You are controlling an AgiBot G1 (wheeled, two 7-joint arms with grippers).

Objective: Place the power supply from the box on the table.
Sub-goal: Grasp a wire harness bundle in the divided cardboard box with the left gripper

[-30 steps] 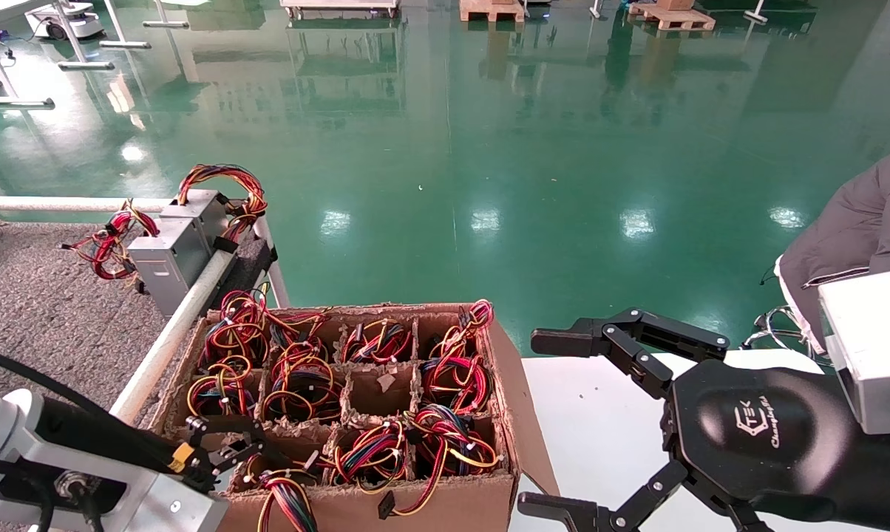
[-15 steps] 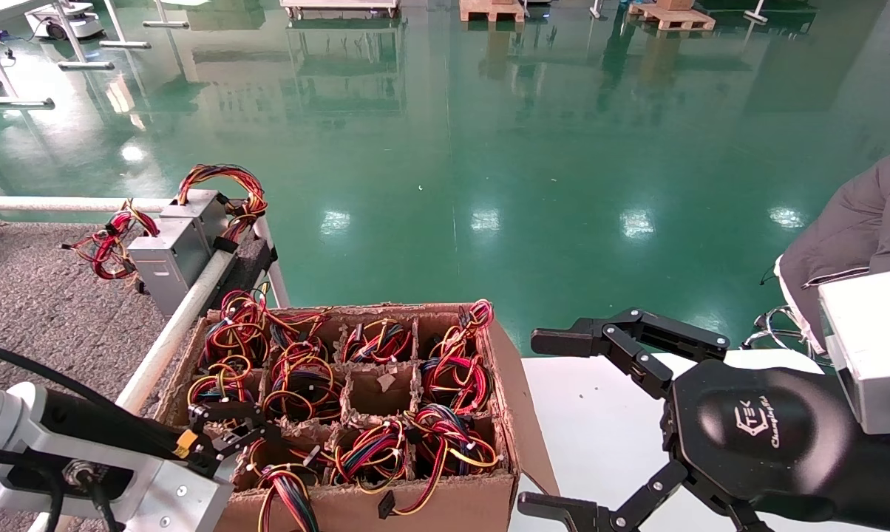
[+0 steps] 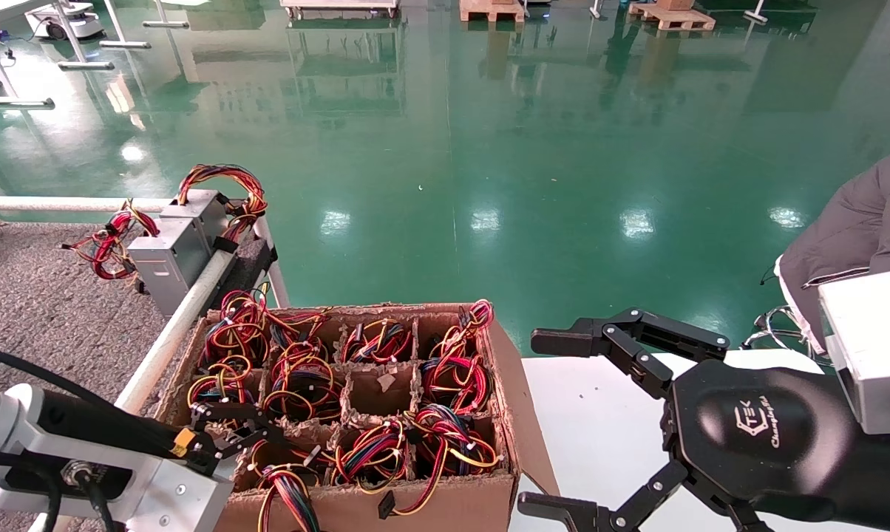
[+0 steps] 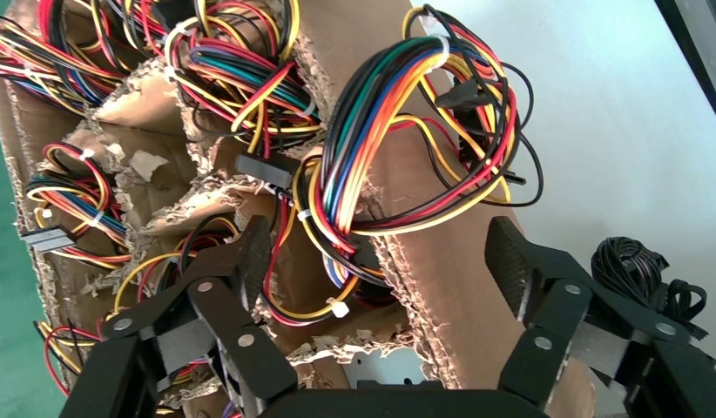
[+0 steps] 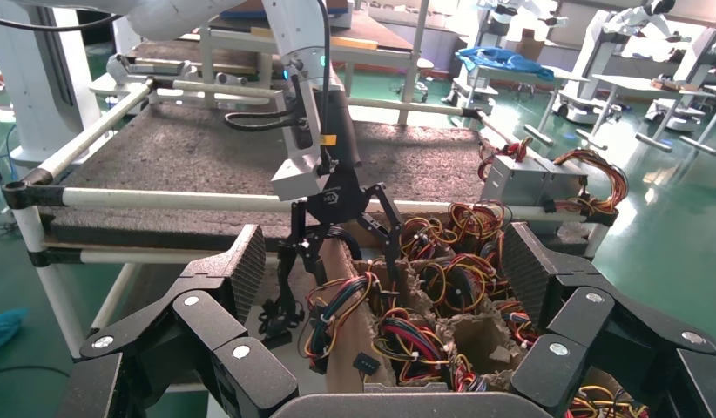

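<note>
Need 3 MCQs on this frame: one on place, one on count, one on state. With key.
1. Where is the left claw?
A. over the box's near-left corner
B. on the grey table
C. over the white tabletop

2. How many power supplies are on the grey table?
A. none
B. two
C. five

3. What state is the right claw in?
A. shut on wires
B. open, empty
C. shut, empty

Key: 1 A, its fingers straddle that corner's wall in the left wrist view. 2 B, two silver units sit by the rail. 3 B, its fingers are spread with nothing between.
</note>
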